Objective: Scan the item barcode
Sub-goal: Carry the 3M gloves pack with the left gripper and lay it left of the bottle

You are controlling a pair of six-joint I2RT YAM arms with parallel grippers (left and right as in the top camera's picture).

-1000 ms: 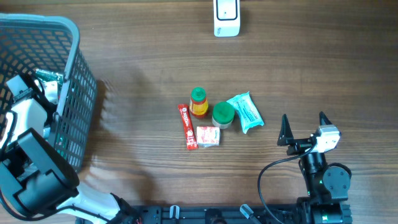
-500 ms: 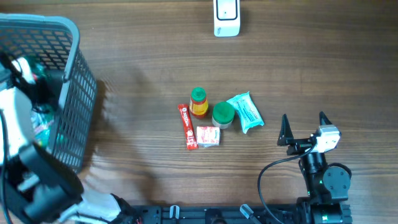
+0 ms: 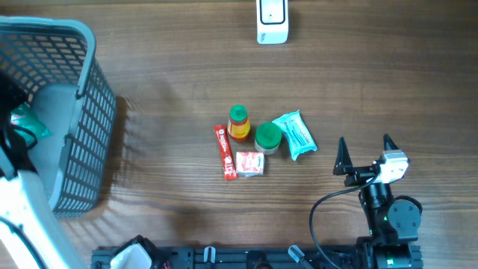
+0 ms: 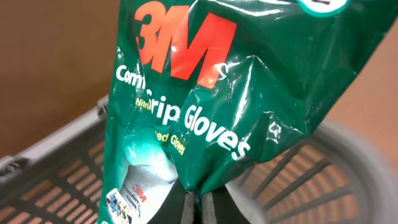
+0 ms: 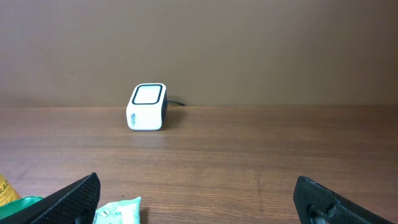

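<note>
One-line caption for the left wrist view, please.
Left gripper shut on a green 3M gloves packet, with the grey mesh basket behind it.

Basket [image 3: 82,127] at nine o'clock on table [image 3: 172,75], gloves pack [image 4: 205,106] above it; scanner [image 3: 272,21] at twelve; item cluster [image 3: 258,140] central.

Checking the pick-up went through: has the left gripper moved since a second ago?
Yes. In the overhead view the left gripper, shut on the gloves packet, has risen from the basket, its fingers now out of the picture.
</note>
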